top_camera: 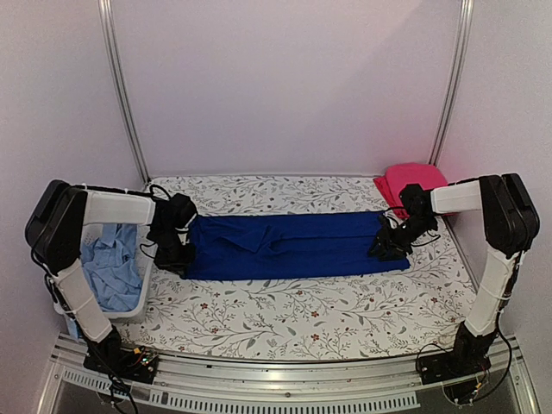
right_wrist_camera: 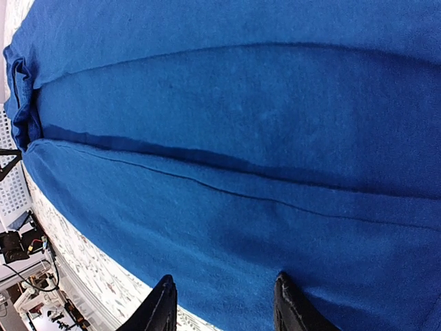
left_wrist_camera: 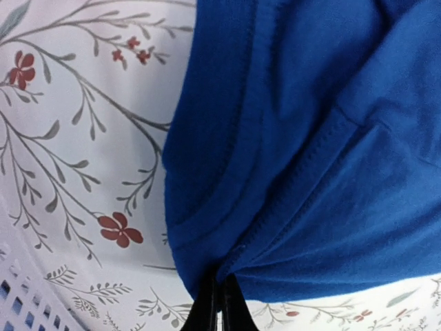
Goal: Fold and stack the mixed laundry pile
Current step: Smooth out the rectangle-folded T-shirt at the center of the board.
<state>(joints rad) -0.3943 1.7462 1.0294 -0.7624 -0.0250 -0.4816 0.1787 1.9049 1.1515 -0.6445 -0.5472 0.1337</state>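
A royal-blue shirt (top_camera: 293, 246) lies spread in a long folded band across the middle of the table. At its left end my left gripper (top_camera: 175, 250) is shut on the shirt's edge; the left wrist view shows blue fabric (left_wrist_camera: 303, 152) bunched right at the closed black fingertips (left_wrist_camera: 207, 310). My right gripper (top_camera: 388, 243) hovers over the shirt's right end with its jaws open, the blue cloth (right_wrist_camera: 227, 172) flat beneath its fingers (right_wrist_camera: 162, 303). A light-blue shirt (top_camera: 112, 263) sits in the basket at left. A red-pink garment (top_camera: 405, 183) lies folded at the back right.
A white perforated basket (top_camera: 142, 297) stands at the table's left edge beside the left arm. The floral table cover (top_camera: 293, 315) shows in front of the blue shirt. Metal frame posts rise at the back corners.
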